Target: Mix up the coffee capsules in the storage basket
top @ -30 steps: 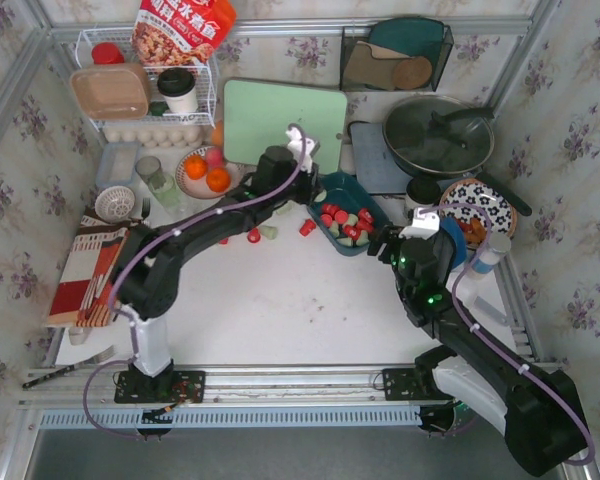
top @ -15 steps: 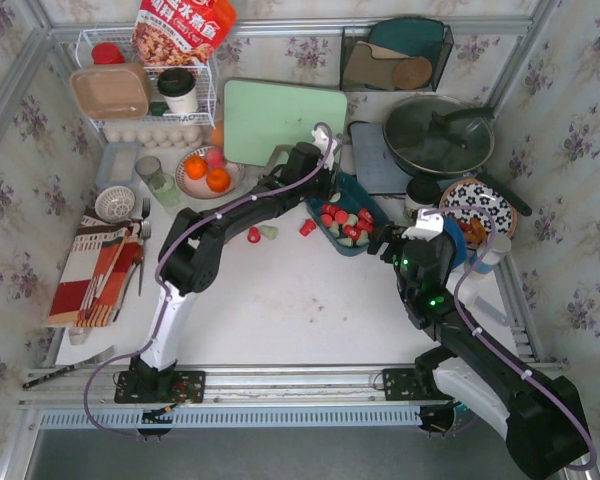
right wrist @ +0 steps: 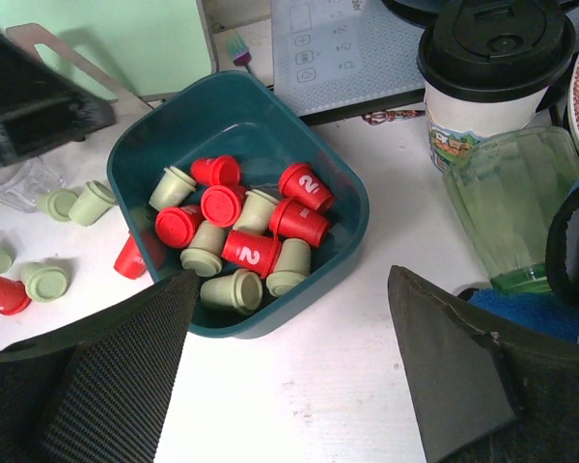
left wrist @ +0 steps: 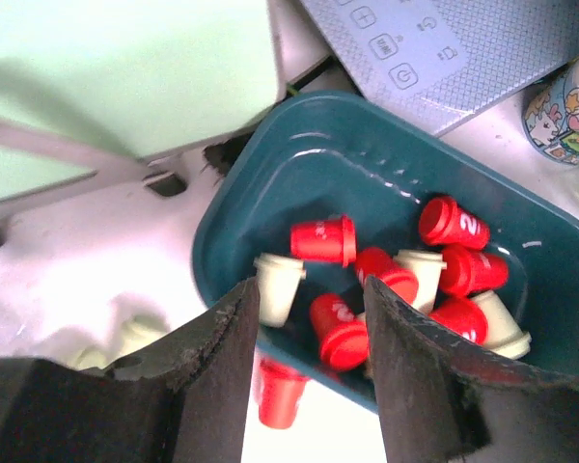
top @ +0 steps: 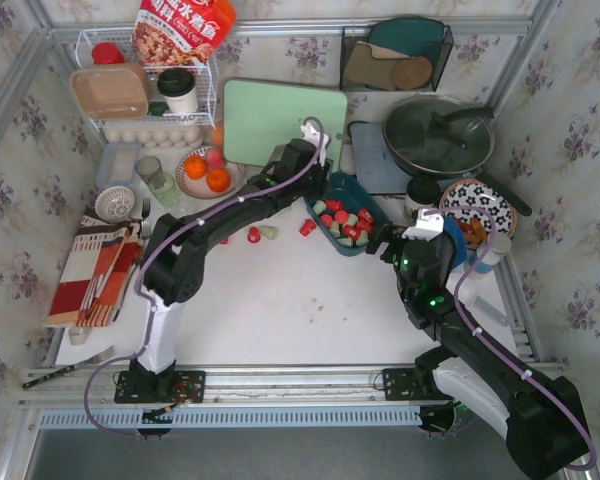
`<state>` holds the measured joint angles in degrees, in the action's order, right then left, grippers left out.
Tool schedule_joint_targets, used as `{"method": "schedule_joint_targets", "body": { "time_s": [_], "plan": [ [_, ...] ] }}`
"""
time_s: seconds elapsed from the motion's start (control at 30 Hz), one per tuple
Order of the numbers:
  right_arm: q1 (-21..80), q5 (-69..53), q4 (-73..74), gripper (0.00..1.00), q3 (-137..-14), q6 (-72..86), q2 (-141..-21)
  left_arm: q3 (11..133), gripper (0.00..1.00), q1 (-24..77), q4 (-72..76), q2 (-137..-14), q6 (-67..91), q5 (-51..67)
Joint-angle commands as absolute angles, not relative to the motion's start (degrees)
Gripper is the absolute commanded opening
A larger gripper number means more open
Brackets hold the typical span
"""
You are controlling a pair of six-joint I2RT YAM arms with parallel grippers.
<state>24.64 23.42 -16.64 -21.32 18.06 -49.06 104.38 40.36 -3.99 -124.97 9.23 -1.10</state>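
Left wrist view: the left fingers [left wrist: 217, 381] stand parted with nothing between them, poised over one corner of the storage basket [left wrist: 367, 174]. Whether their tips touch anything is hard to tell from this angle. Red and pale green coffee capsules [left wrist: 323, 238] lie jumbled toward one end of the basket. The right fingers [right wrist: 111, 371] are spread wide and empty, just short of the basket's opposite side. A few loose capsules [right wrist: 77, 203] lie on the white bench [right wrist: 299, 405] beside the basket. A pale green cutting board [top: 285, 120] lies beyond, and a greenish glass [right wrist: 507, 203] stands off to the right.
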Motion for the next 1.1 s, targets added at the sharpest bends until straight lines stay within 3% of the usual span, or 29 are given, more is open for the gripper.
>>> {"method": "schedule_joint_targets", "body": {
  "time_s": [0.0, 0.27, 0.37, 0.53, 0.73, 1.07],
  "plan": [
    [24.7, 24.0, -18.5, 0.88, -21.4, 18.4, -48.7, 98.6, 0.51, 40.5, -5.4, -116.6, 13.3, -8.6],
    [24.7, 23.3, -18.2, 0.89, -21.3, 18.7, -47.4, 78.4, 0.58, 39.8, -15.8, -97.3, 17.4, -31.3],
    [24.7, 23.0, -18.2, 0.89, -21.2, 18.9, -46.7, 70.9, 0.60, 38.4, -18.3, -91.4, 18.8, -33.7],
    [24.7, 22.9, -18.2, 0.88, -21.0, 18.9, -46.3, 62.3, 0.61, 31.4, -23.5, -86.3, 23.1, -29.7],
    [24.7, 23.3, -18.5, 0.88, -20.9, 18.8, -47.0, 59.8, 0.58, 20.2, -25.4, -90.8, 22.9, -18.9],
    [24.6, 23.1, -19.2, 0.90, -20.8, 18.5, -48.3, 63.0, 0.56, 16.9, -22.0, -99.1, 22.3, -14.6]
  ]
}}
